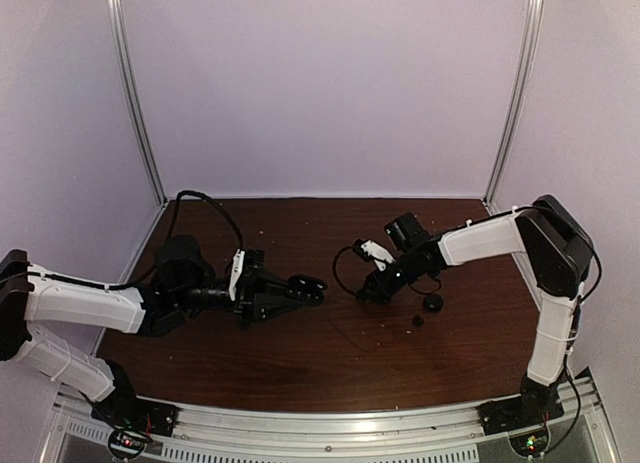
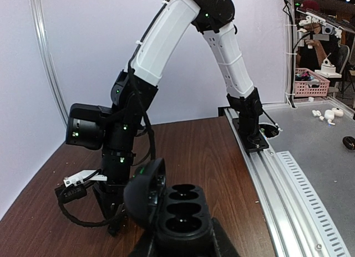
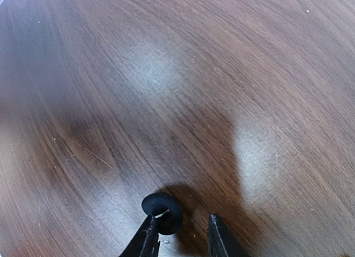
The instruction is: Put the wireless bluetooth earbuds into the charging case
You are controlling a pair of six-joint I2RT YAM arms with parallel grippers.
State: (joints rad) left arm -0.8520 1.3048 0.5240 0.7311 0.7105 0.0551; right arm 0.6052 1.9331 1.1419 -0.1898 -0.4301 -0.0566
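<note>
My left pincer (image 1: 298, 287) is closed on the charging case (image 2: 183, 230) and holds it off the table (image 1: 330, 358), out toward the middle. In the left wrist view the case sits between the fingers with its lid (image 2: 145, 191) swung open to the left. The sockets (image 2: 183, 208) face up, and nothing shows in them.

My right pincer (image 3: 183, 236) is down at the table, just across from the left one. Its jaws stand partly apart, wider than the one earbud (image 3: 162, 211) in front of them. That earbud lies on the wood and touches the tip of the finger (image 3: 145, 241) on the left of the right wrist view. The other finger (image 3: 219, 238) is clear of it with bare table between, so nothing is gripped there.

From the top camera I also see two loose black pieces on the table just beside the right pincer, nearer the right arm's base: a larger one (image 1: 432, 303) and a smaller one (image 1: 417, 321). They may be the other bud and a stray part, but they are too small for me to tell.
</note>
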